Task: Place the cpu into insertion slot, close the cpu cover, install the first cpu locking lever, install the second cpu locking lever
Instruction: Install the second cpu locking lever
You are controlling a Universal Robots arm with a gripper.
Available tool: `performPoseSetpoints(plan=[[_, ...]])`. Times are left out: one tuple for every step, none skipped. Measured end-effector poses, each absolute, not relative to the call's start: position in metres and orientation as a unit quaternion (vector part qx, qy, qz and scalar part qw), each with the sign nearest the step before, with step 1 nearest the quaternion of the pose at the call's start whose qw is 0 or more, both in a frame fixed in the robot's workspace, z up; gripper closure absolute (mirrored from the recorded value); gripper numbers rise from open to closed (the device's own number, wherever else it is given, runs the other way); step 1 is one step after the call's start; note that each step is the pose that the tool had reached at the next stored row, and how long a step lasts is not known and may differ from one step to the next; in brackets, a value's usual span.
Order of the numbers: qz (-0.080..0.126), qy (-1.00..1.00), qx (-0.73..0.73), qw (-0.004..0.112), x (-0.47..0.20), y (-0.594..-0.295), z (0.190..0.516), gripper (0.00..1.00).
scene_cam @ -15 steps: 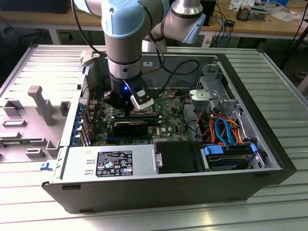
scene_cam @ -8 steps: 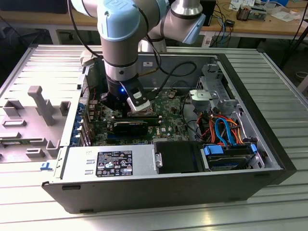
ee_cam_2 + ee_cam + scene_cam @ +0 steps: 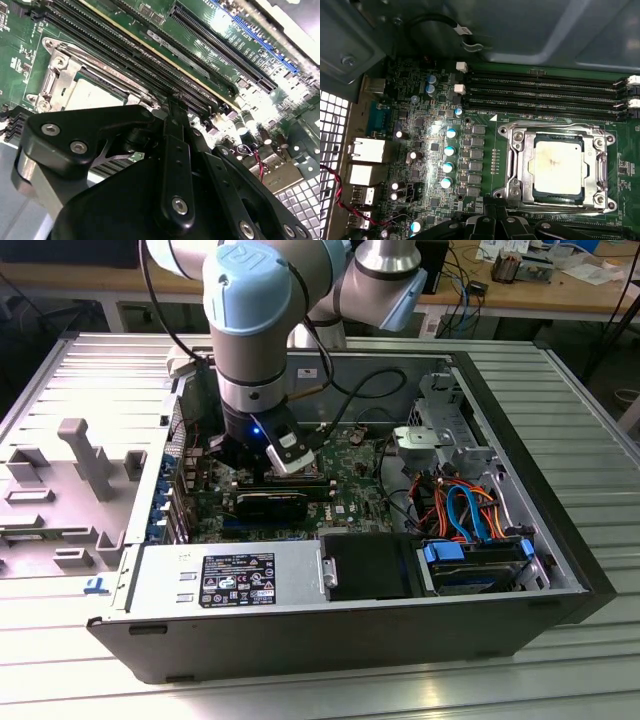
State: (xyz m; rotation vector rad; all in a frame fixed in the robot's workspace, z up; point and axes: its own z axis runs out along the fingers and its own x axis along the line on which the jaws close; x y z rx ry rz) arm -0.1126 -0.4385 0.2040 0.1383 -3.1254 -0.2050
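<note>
Progress looks well advanced: in the first wrist view the small flat square cpu with its dull silver-grey metal top (image 3: pixel 557 167) already lies inside the square insertion slot with the silvery metal rim (image 3: pixel 555 167), and the thin silvery metal cpu cover with a large square window (image 3: pixel 520 170) lies flat around it, framing the chip. So placing the chip and closing the cover appear done. Thin wire levers run along the cover's edges, but whether each is hooked under its catch is too fine to tell, so I judge the locking of the levers as the part that may remain.

The black linkage gripper (image 3: pixel 495 220) sits just beside the socket's edge, at one bank of the long black memory slots (image 3: pixel 545 92). In the second wrist view the gripper (image 3: pixel 172 112) has its fingertips drawn together into one narrow tip, clenched with nothing visible between them, pointing down at the board close to the socket's corner.

The chip lies flat, face up, its sides parallel to the socket frame. It is nearly square, slightly longer across the run of the memory slots than along it. In the exterior view the grey and light-blue robot arm (image 3: pixel 250 310) reaches down into the open black computer case (image 3: pixel 330 635), above the green motherboard (image 3: pixel 360 455).
</note>
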Motion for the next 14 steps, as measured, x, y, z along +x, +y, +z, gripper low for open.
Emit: performPoseSetpoints(plan=[[-0.066, -0.997, 0.044, 0.003, -0.1125, -0.4384, 0.2036, 0.89], [-0.066, -0.997, 0.045, 0.003, -0.1124, -0.4378, 0.2034, 0.89], [-0.066, -0.997, 0.045, 0.003, -0.1124, -0.4375, 0.2034, 0.89], [-0.066, -0.997, 0.045, 0.003, -0.1124, -0.4372, 0.2035, 0.89], [-0.066, -0.997, 0.045, 0.003, -0.1121, -0.4364, 0.2035, 0.89], [-0.066, -0.997, 0.045, 0.003, -0.1112, -0.4356, 0.2035, 0.89], [-0.066, -0.997, 0.045, 0.003, -0.1105, -0.4348, 0.2035, 0.89], [-0.066, -0.997, 0.045, 0.003, -0.1101, -0.4345, 0.2035, 0.89], [-0.066, -0.997, 0.045, 0.003, -0.1101, -0.4345, 0.2034, 0.89], [-0.066, -0.997, 0.045, 0.003, -0.1100, -0.4354, 0.2031, 0.89], [-0.066, -0.997, 0.045, 0.003, -0.1100, -0.4373, 0.2023, 0.89], [-0.067, -0.997, 0.045, 0.003, -0.1101, -0.4385, 0.2021, 0.89], [-0.067, -0.997, 0.045, 0.003, -0.1101, -0.4390, 0.2021, 0.89], [-0.068, -0.997, 0.045, 0.003, -0.1101, -0.4394, 0.2021, 0.89]])
